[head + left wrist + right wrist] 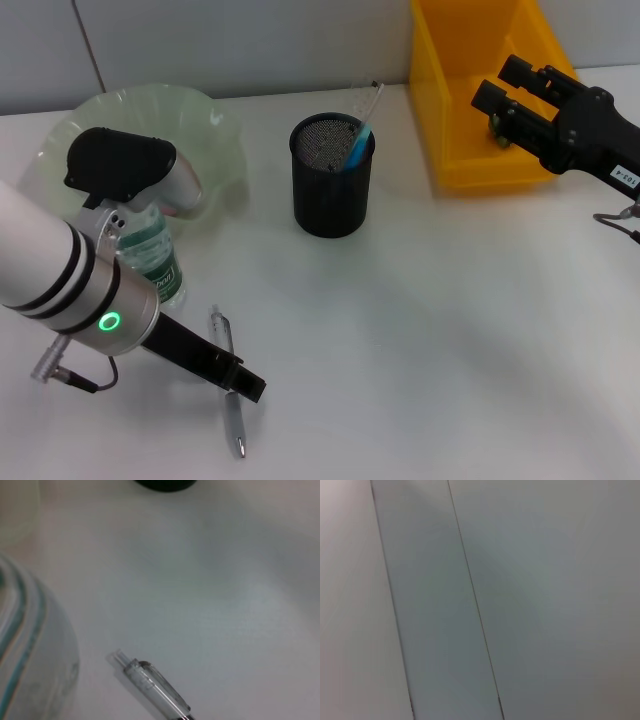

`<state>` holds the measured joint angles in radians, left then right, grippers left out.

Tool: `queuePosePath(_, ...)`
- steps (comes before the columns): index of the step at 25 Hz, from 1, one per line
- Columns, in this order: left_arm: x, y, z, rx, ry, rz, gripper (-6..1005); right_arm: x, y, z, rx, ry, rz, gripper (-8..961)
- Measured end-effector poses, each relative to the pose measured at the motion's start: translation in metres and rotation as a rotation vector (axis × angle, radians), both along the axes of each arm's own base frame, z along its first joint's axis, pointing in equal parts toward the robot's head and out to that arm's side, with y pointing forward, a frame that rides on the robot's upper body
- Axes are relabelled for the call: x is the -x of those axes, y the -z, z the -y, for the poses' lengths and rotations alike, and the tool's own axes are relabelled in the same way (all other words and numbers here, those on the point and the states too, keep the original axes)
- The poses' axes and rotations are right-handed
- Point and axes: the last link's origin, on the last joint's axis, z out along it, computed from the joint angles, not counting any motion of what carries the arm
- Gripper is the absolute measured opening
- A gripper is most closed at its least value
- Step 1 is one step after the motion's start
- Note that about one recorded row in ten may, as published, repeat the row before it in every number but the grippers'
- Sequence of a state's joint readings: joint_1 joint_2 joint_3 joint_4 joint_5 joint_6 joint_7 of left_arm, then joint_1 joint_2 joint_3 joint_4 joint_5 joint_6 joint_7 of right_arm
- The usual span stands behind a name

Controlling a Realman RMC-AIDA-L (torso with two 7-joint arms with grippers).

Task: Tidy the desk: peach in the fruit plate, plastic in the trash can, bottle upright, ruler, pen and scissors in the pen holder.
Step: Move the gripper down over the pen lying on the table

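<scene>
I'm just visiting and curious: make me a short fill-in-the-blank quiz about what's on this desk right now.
1. The pen lies flat on the white ____.
2. The blue scissors stand inside the black mesh ____.
3. The right gripper hangs over the ____ bin.
4. The bottle stands beside the pale green ____.

Missing words: desk; pen holder; yellow; fruit plate

Left arm [60,275]: fat white tube, three black bands, a glowing green ring light, grey plug with thin cable at its underside; black cap and long black bar beyond. Right gripper [500,100]: black, blocky, white label with dark print, thin cable at the edge
</scene>
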<state>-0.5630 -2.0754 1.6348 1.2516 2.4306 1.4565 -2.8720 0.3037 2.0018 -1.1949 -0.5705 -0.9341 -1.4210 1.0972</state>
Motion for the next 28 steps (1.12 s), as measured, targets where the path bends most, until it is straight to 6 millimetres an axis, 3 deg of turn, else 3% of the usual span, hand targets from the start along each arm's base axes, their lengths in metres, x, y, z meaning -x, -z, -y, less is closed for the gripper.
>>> queuePosePath(28,-0.002,0.010,-0.001,0.021,0.037,-0.033,650,0.001,0.000,0.001,0.010,-0.003,-0.008,610)
